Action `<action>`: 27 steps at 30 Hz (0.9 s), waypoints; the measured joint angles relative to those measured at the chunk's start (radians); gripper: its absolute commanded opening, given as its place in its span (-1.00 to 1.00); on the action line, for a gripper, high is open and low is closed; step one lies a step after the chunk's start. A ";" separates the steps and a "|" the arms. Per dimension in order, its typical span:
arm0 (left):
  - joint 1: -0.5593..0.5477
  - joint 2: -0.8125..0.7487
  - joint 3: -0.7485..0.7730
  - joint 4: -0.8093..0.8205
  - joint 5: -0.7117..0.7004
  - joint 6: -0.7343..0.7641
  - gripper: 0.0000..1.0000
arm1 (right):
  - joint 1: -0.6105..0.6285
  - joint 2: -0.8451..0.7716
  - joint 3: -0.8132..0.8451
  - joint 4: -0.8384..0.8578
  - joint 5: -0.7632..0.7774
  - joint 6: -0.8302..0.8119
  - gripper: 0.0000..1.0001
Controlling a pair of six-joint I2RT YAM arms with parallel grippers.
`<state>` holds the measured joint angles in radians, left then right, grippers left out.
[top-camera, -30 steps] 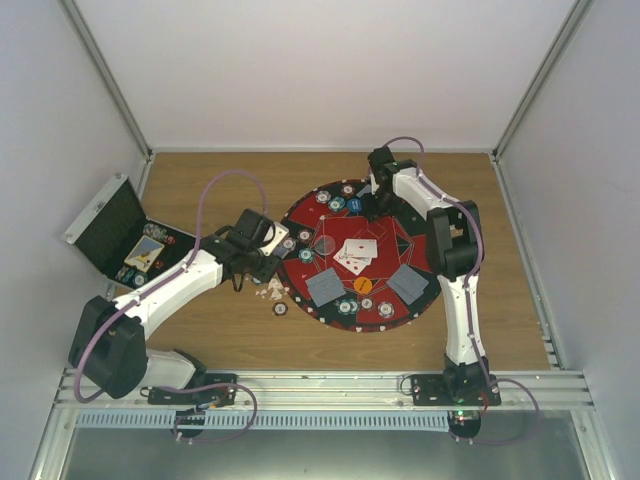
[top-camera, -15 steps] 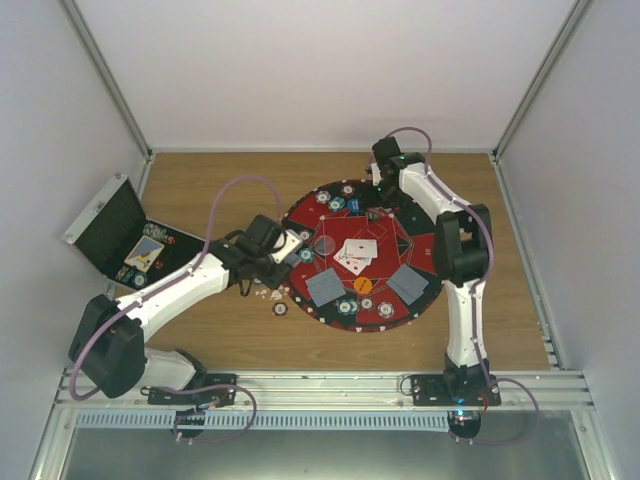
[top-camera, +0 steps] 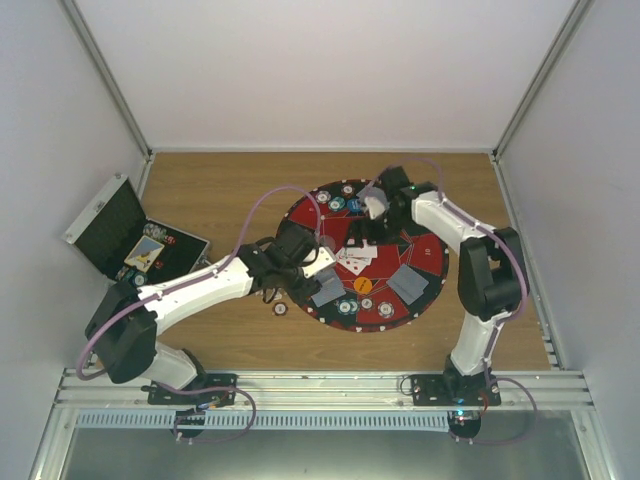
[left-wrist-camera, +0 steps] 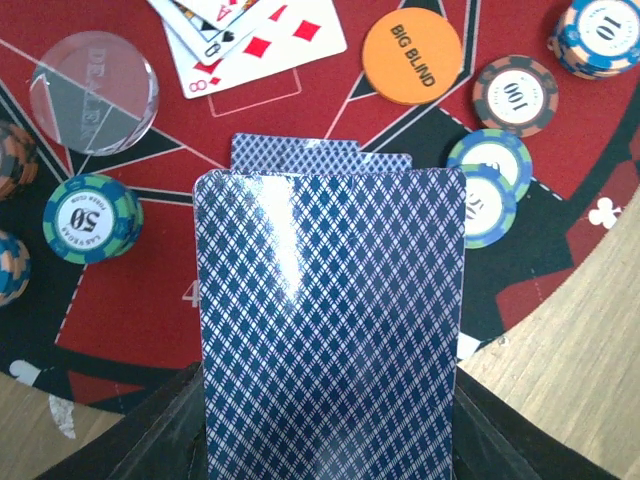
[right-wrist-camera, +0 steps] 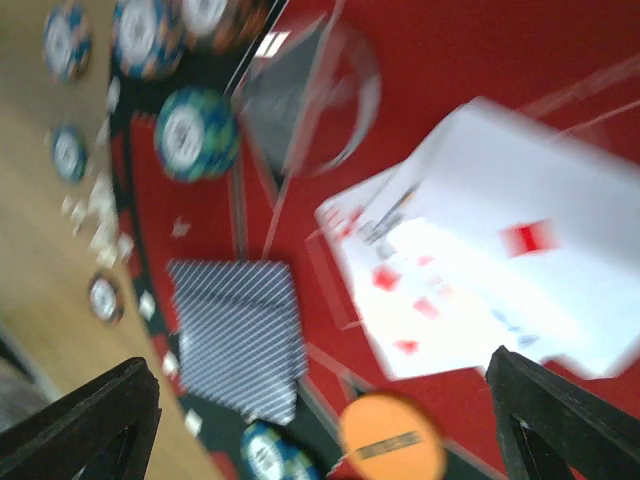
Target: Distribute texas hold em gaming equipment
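The left hand (left-wrist-camera: 330, 440) grips a blue-backed card (left-wrist-camera: 330, 320) over the red mat (left-wrist-camera: 330, 110), with face-up cards (left-wrist-camera: 250, 35) and an orange disc (left-wrist-camera: 412, 55) lying farther off and a clear dealer button (left-wrist-camera: 93, 92) far left.

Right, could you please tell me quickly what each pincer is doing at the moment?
Left pincer: closed on a blue-backed playing card.
Right pincer: open, holding nothing.

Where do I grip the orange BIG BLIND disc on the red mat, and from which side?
Pinch the orange BIG BLIND disc across its rim, coming straight down: it lies flat on the round red-and-black mat, touching nothing else.
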<state>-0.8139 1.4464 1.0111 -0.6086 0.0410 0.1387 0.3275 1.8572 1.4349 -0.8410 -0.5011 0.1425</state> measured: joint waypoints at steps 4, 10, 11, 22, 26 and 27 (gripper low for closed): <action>-0.022 0.000 0.001 0.000 0.005 0.011 0.08 | 0.072 -0.003 -0.086 -0.011 -0.103 -0.008 0.80; -0.031 0.000 0.001 -0.010 0.007 0.011 0.08 | 0.128 -0.010 -0.113 -0.011 -0.192 -0.016 0.79; -0.031 0.000 0.001 -0.008 0.007 0.011 0.08 | 0.126 -0.010 -0.113 -0.011 -0.204 -0.016 0.78; -0.033 0.000 0.001 -0.003 0.010 0.011 0.08 | 0.130 -0.011 -0.130 -0.014 -0.311 -0.056 0.66; -0.034 0.000 0.001 -0.002 0.011 0.011 0.08 | 0.145 -0.011 -0.130 -0.016 -0.311 -0.068 0.53; -0.034 0.000 0.001 -0.001 0.011 0.011 0.08 | 0.150 -0.011 -0.130 -0.018 -0.309 -0.071 0.48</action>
<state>-0.8474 1.4467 1.0122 -0.6094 0.0517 0.1493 0.4778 1.8458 1.3052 -0.8593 -0.8101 0.0715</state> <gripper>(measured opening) 0.542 0.789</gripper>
